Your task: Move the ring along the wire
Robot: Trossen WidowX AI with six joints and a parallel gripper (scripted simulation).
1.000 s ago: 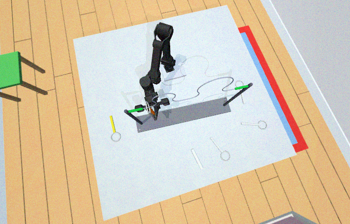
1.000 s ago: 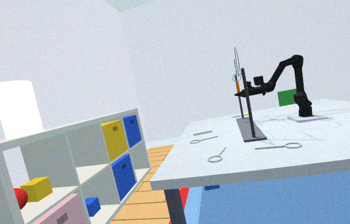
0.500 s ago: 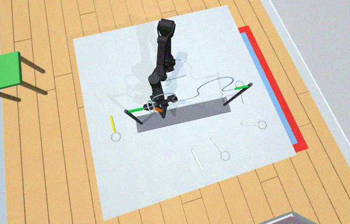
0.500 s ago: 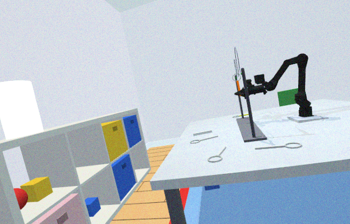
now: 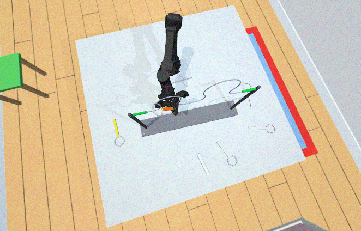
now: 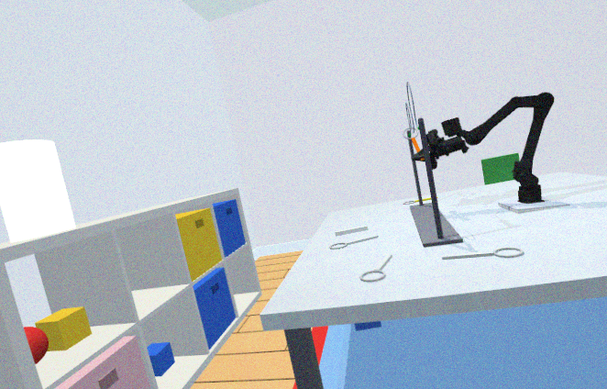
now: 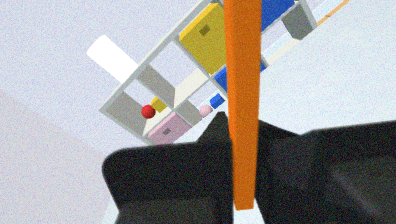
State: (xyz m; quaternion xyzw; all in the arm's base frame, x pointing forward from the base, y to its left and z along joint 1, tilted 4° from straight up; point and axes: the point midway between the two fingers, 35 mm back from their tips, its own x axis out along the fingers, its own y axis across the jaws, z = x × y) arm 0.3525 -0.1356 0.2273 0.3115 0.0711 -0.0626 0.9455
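Observation:
The orange handle [image 5: 168, 108] [image 6: 416, 145] [image 7: 243, 100] is between the fingers of my gripper [image 5: 175, 113] [image 6: 419, 157], which is shut on it. Its ring [image 6: 403, 133] is at the handle's far end, up and left of the fingers in the top view. The ring appears to surround the wire, on the grey stretch just right of the left green part [image 5: 139, 113]. Whether it touches the wire cannot be told. The left post [image 5: 138, 121] is beside that green part. The other green part [image 5: 249, 90] is at the right post [image 5: 242, 99]. The grey wire [image 5: 204, 93] curves between them.
The posts stand on a dark base plate [image 5: 193, 118] [image 6: 434, 227]. Loose on the table lie a ring with a yellow handle [image 5: 116, 127], pale rings with sticks [image 5: 223, 149] [image 6: 468, 256] and a white bar [image 5: 203, 163]. The wire's loops rise close to my wrist.

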